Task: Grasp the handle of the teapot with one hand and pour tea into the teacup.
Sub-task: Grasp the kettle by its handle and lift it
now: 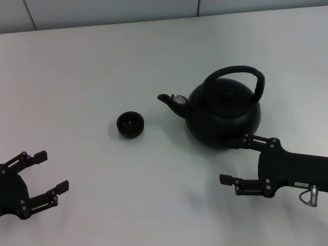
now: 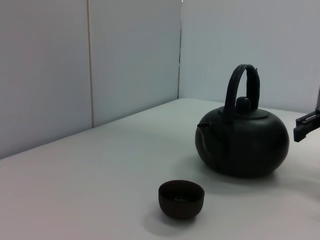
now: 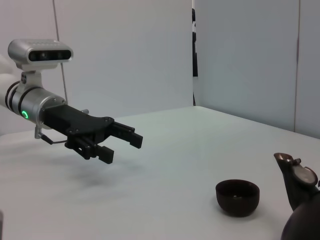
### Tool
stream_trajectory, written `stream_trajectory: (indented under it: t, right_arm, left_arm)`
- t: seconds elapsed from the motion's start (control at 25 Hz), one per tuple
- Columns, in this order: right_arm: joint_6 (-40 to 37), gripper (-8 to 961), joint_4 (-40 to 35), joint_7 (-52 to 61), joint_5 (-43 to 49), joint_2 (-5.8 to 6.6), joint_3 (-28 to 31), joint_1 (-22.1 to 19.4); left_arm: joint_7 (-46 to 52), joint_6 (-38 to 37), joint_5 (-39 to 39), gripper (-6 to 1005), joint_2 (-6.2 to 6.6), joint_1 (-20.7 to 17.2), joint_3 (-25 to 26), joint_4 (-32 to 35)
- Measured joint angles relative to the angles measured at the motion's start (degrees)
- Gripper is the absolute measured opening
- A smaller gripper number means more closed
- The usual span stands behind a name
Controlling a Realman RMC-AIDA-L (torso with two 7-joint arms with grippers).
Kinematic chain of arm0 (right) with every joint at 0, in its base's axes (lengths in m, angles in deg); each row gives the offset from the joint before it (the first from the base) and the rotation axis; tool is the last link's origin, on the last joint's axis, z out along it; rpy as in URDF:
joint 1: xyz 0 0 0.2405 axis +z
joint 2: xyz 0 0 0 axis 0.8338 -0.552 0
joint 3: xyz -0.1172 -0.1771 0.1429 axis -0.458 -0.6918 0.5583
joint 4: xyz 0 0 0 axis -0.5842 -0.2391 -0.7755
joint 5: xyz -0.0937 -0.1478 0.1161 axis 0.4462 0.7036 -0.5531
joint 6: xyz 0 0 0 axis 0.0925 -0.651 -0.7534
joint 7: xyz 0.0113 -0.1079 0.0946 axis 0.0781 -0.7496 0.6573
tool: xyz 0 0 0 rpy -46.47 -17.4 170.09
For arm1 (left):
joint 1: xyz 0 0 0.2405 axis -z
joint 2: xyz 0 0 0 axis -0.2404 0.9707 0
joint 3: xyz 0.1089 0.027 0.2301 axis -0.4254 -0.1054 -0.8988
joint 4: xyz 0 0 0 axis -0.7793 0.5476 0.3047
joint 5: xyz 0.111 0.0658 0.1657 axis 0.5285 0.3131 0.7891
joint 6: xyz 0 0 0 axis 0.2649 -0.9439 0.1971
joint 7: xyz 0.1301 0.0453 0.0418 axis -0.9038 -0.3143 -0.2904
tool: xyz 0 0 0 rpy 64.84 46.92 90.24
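1. Tabletop (image 1: 102, 61) is filling the head view, white and carrying everything.
2. Teapot (image 1: 223, 115) is sitting right of centre, spout pointing left, handle (image 1: 241, 72) arching over its lid.
3. Right gripper (image 1: 237, 160) is hovering at lower right just beside the pot's base, fingers spread.
4. Left gripper (image 1: 45, 171) is waiting at lower left, fingers spread.
5. Teacup (image 1: 130, 124) is standing left of the spout, apart from it.
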Motion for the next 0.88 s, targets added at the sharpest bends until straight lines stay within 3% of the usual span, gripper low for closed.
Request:
stream_trajectory:
  t: [0.16,0.32,0.44,0.48,0.52,0.64,0.88]
  right_arm:
    - [-0.5,818,1.2,-1.0,-2.0,-0.19,0.0,-0.9]
    - [-2.1,818,6.8,-7.4,-10.9,-0.33,0.0,-3.3]
    - [-2.8,818,16.3,-16.4,-22.2,-0.48,0.0,-4.8]
    - [-2.9,818,24.3,-23.3,-30.2,-0.48,0.0,-5.2]
    - [-2.9,818,24.3,-23.3,-30.2,-0.48,0.0,-5.2]
    - [-3.0,819,35.5,-32.2,-40.6,-0.60,0.9,-4.8]
    - [-2.9,819,48.7,-45.6,-46.0,-0.75,10.0,-4.4]
  left_arm:
    - [0.0,-0.1,0.0,850,-0.22,0.0,0.1,0.0]
    - [0.3,-0.5,0.0,849,-0.15,0.1,0.1,0.0]
    - [0.9,-1.5,0.0,849,0.23,0.3,0.3,0.1]
    - [1.2,-1.7,0.0,849,0.29,0.4,0.3,0.1]
    - [1.2,-1.7,0.0,849,0.29,0.4,0.3,0.1]
    - [1.6,-1.8,0.0,849,0.40,0.6,0.3,0.1]
    - [2.1,-2.1,0.0,849,0.45,0.7,0.3,0.1]
